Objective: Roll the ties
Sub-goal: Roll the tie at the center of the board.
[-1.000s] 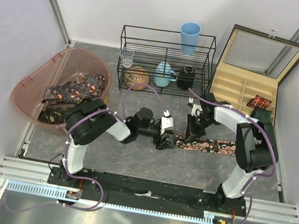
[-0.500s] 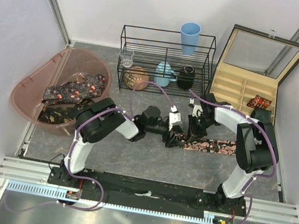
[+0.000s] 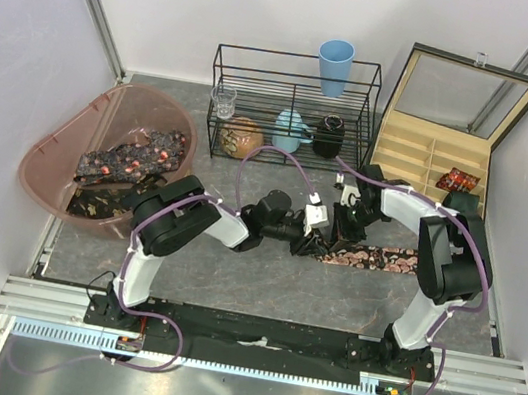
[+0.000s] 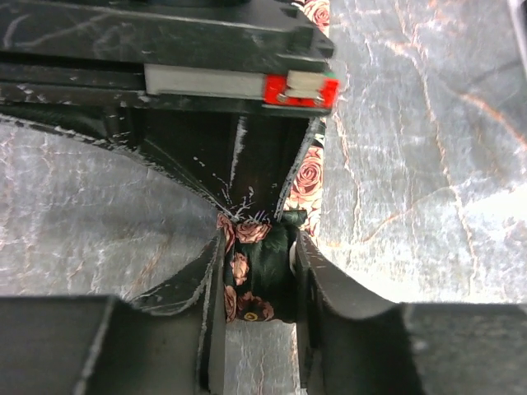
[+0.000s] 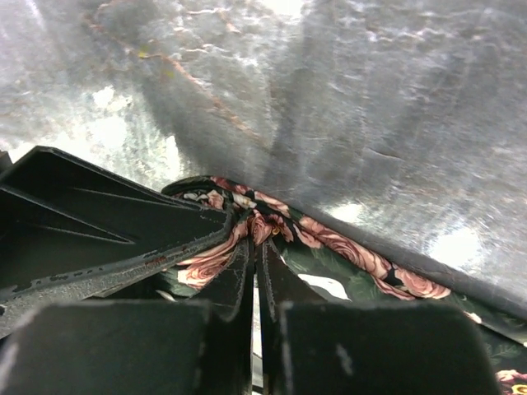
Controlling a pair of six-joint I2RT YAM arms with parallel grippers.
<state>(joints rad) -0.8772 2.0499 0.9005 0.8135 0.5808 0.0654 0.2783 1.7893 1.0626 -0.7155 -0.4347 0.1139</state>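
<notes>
**Tie** [image 3: 375,258]: lies on the table [image 3: 231,273], right of centre, running left to right. Most of it is flat and unrolled. Its left end is bunched up where my two grippers meet.

**Left gripper** [image 4: 257,255]: clamped on that left end. My wrist feed shows a wad of rose-print cloth filling the gap between the fingers.

**Right gripper** [image 5: 256,243]: fingers almost together, nipping a fold of the same tie just beside the left gripper.

**Loose ties** [image 3: 133,160]: a tangled heap in the tub [image 3: 147,107] at far left, none rolled. I cannot tell how many.

**Coil** [image 3: 460,180]: one small patterned bundle in a right-hand compartment of the open box [image 3: 423,153]. I take it for a finished roll, though it is too small to be sure.

**Progress, my judgement:**
- Early in the task.
- At least one roll is apparently done and boxed.
- The present tie is only at its first turns, with nearly all its length yet to wind.
- The tub heap is untouched.
- Another box compartment holds a dark green bundle; the others I can see hold nothing, so most of the work is left.
</notes>
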